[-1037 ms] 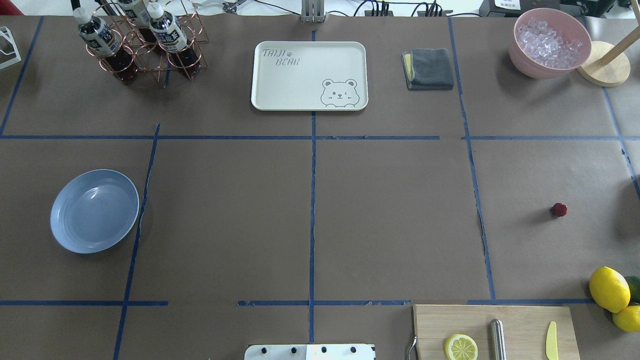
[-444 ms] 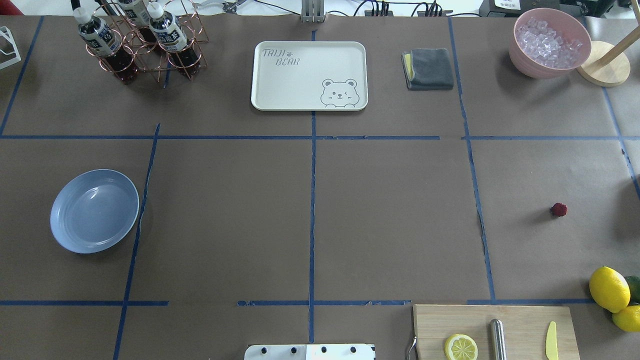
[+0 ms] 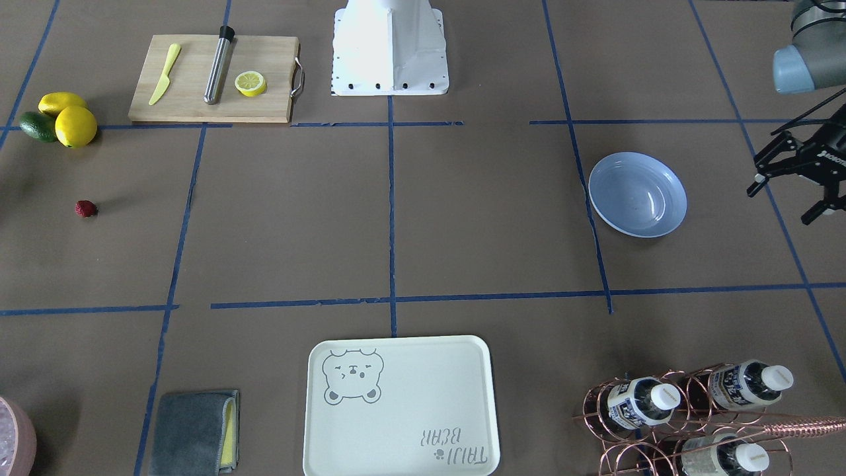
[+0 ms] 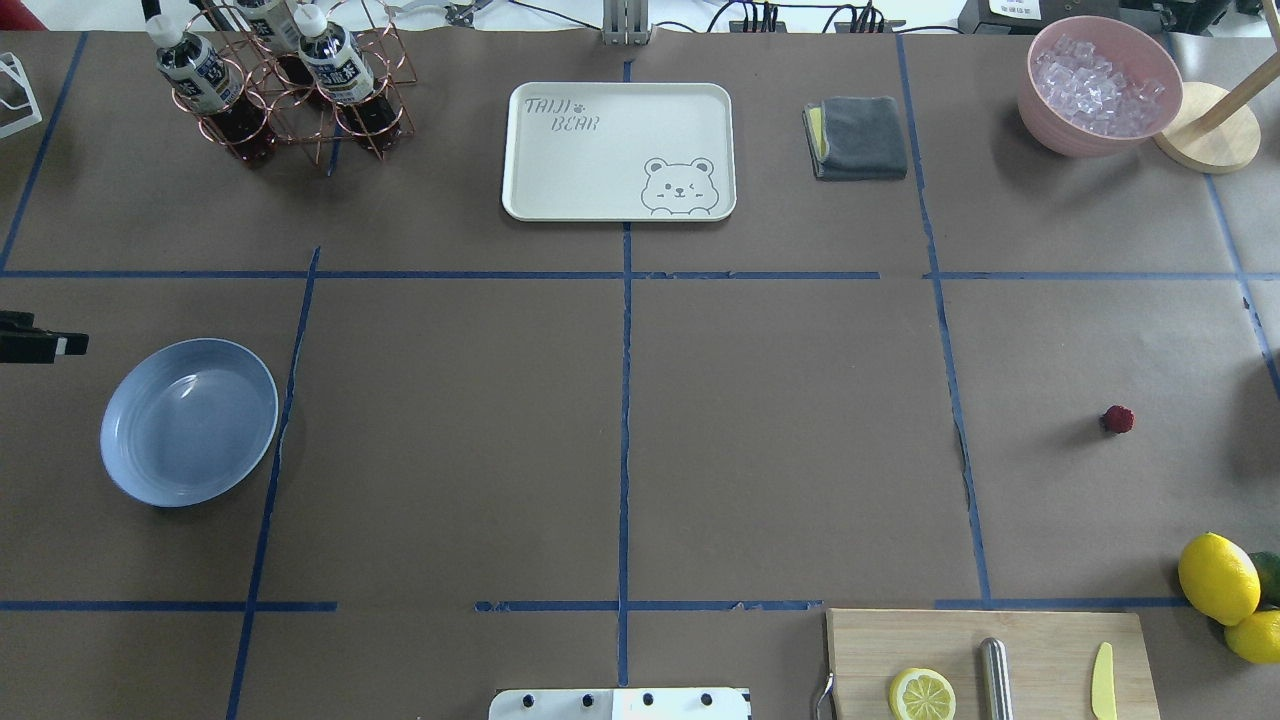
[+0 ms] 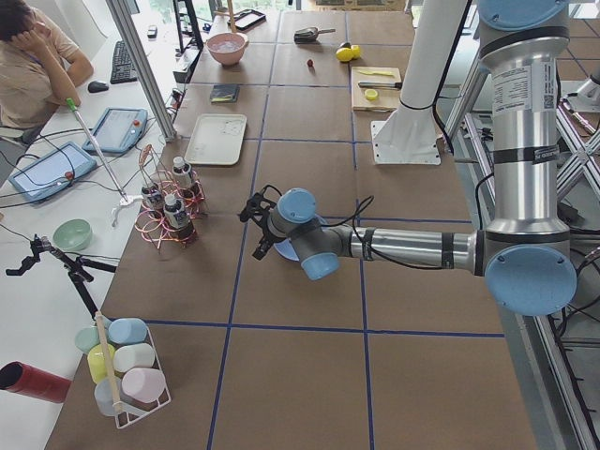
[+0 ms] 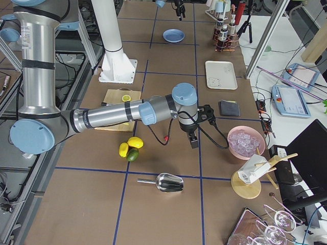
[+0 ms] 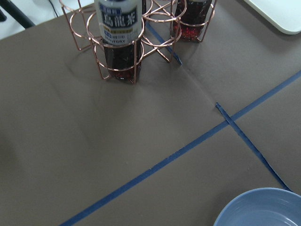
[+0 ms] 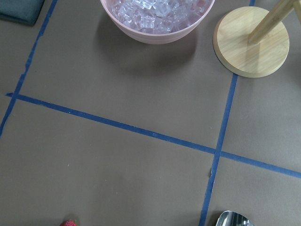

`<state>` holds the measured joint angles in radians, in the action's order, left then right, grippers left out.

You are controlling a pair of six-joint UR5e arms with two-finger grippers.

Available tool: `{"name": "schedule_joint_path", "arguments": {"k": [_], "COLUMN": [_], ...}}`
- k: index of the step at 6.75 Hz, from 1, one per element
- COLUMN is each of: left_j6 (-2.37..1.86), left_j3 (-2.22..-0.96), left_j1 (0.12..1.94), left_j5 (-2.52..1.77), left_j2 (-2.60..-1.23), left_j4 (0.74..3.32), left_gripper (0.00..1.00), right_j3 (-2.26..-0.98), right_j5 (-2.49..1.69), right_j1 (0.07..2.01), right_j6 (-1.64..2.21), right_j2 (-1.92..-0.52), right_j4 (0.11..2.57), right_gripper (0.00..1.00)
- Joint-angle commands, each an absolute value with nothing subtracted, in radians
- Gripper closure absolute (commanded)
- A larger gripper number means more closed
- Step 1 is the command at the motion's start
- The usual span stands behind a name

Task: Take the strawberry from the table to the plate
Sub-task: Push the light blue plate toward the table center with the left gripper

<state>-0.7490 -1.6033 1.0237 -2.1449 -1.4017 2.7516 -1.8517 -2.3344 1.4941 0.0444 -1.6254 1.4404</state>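
Overhead, strawberry point(image 4: 1117, 419) lies right, plate point(image 4: 188, 421) far left; left gripper point(image 3: 782, 203) gapes empty, right gripper point(image 6: 193, 142) cannot be judged. Risk: off-centre pinch rolls the berry away.

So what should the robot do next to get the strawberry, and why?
Probably bring the right arm's fingers over the strawberry: it lies alone on the table, at the right wrist view's bottom edge, far from the plate.

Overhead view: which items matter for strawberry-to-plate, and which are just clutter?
Job: strawberry, light blue plate, table.

Clutter: bear-print tray, grey cloth, bowl of ice, bottled drinks, cutting board, lemon half, whole lemons, avocado.
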Motion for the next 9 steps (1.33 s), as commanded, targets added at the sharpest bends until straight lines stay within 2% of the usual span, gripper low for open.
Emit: {"name": "schedule_joint_path", "arguments": {"k": [1, 3, 4, 5, 6, 8, 9], "left_j6": [-0.969, -0.991, -0.992, -1.009, -1.008, -1.011, -1.015], "left_j3": [-1.544, -1.523, -1.526, -1.534, -1.539, -1.653, -1.695], "left_j1": [0.871, 0.799, 0.79, 0.79, 0.79, 0.79, 0.79], "left_j5": [-1.983, -1.971, -1.97, -1.971, -1.973, -2.0, -2.002], "left_j2": [-1.387, -1.387, -1.387, -1.391, -1.397, -1.435, -1.536], "left_j4": [2.819, 2.835, 2.836, 2.859, 2.862, 2.808, 2.693], "left_gripper": [0.48, 0.46, 0.52, 1.0, 1.0, 1.0, 1.0], "right_j3": [-1.853, -1.853, -1.853, -1.853, -1.855, -1.853, -1.853], "right_j5": [-2.335, -2.333, -2.333, -2.335, -2.335, -2.335, -2.336], "right_j1": [1.494, 1.494, 1.494, 1.494, 1.494, 1.494, 1.494], "right_j6": [0.046, 0.044, 0.044, 0.046, 0.046, 0.048, 0.048], "right_j2": [-1.626, -1.626, -1.626, -1.626, -1.626, -1.631, -1.634], "right_j4": [1.44, 1.44, 1.44, 1.44, 1.44, 1.442, 1.442], "right_gripper": [0.0, 0.0, 0.0, 0.0, 0.0, 0.0, 0.0]}}
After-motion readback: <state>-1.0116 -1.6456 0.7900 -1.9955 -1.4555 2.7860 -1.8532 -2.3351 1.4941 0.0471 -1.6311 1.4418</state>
